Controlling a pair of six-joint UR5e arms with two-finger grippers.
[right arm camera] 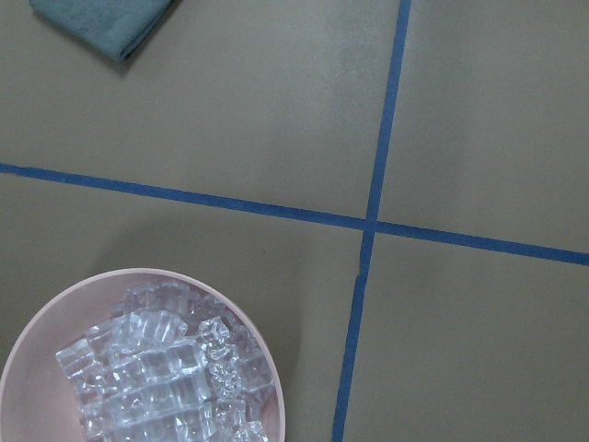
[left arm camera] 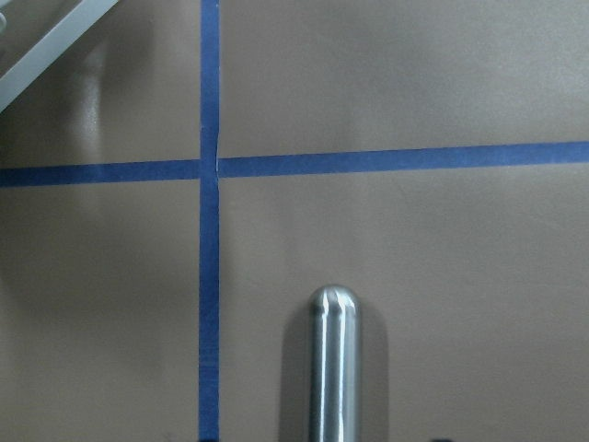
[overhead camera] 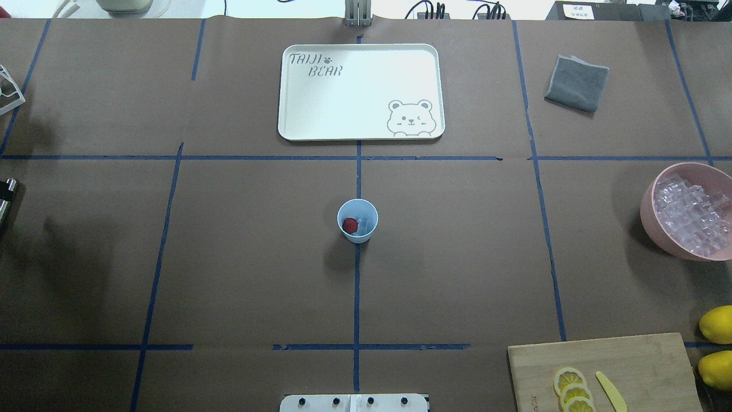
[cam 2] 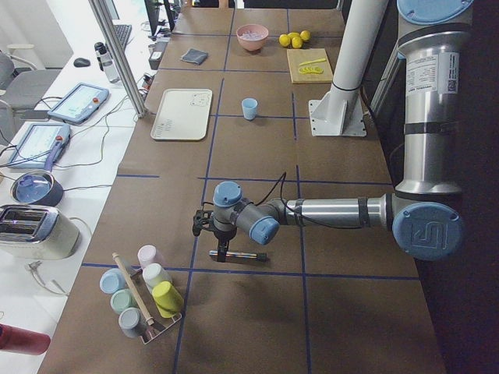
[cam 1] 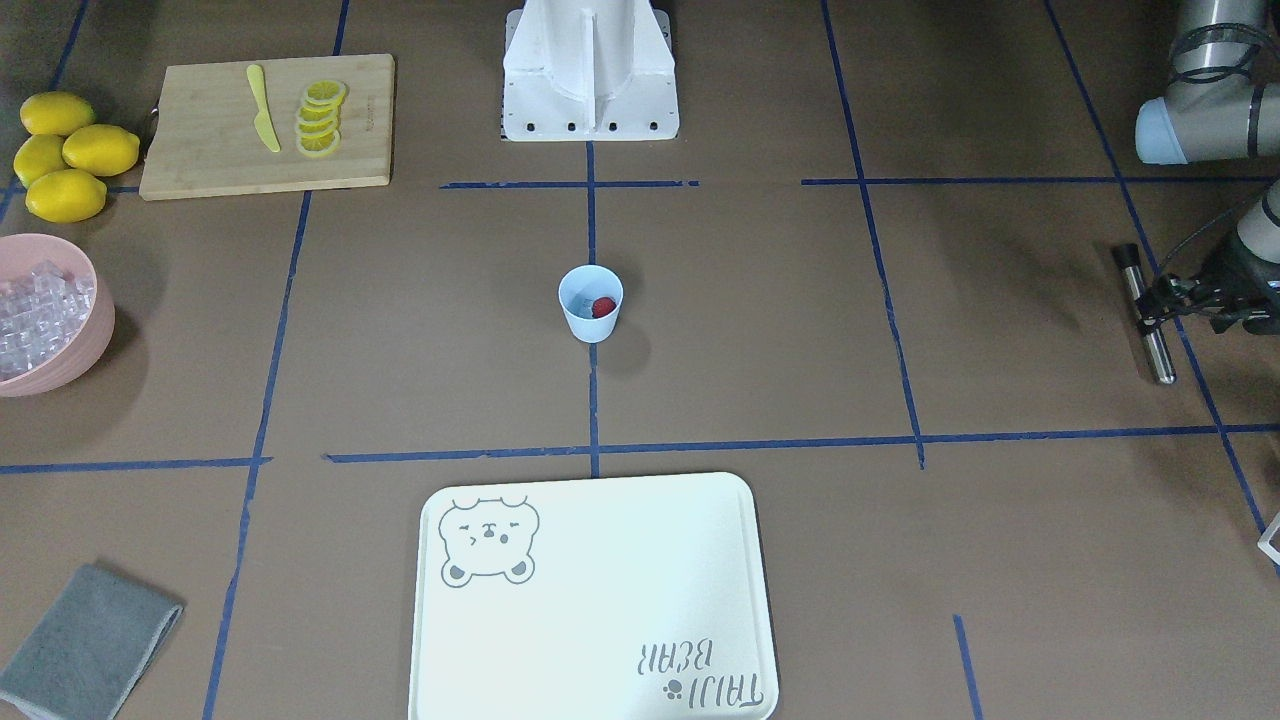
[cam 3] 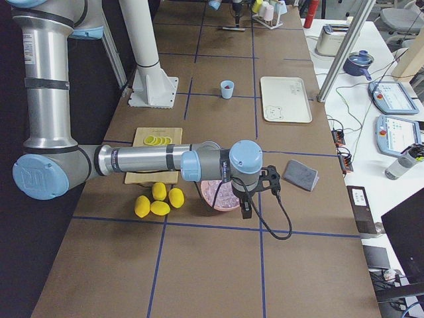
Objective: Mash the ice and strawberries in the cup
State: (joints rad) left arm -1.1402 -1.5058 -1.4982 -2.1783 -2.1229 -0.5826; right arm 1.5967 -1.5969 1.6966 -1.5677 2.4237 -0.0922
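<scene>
The light-blue cup (cam 1: 590,312) stands at the table's middle, also in the overhead view (overhead camera: 357,213). A red strawberry (cam 1: 603,307) lies inside it with a whitish piece of ice (overhead camera: 362,225) beside it. More ice (cam 1: 35,310) fills the pink bowl (cam 1: 85,350). My left gripper (cam 1: 1152,308) is far off at the table's end, pointing down with its fingers open on either side of a metal rod (cam 1: 1160,362) that lies on the table. My right gripper (cam 3: 246,211) hangs over the pink bowl (right arm camera: 276,405); I cannot tell whether it is open or shut.
A white tray (cam 1: 600,560) sits on the operators' side of the cup. A wooden cutting board (cam 1: 200,150) holds lemon slices (cam 1: 322,118) and a yellow knife (cam 1: 263,108), next to whole lemons (cam 1: 65,155). A grey cloth (cam 1: 85,640) lies near a corner. A rack of cups (cam 2: 144,300) stands beyond the rod.
</scene>
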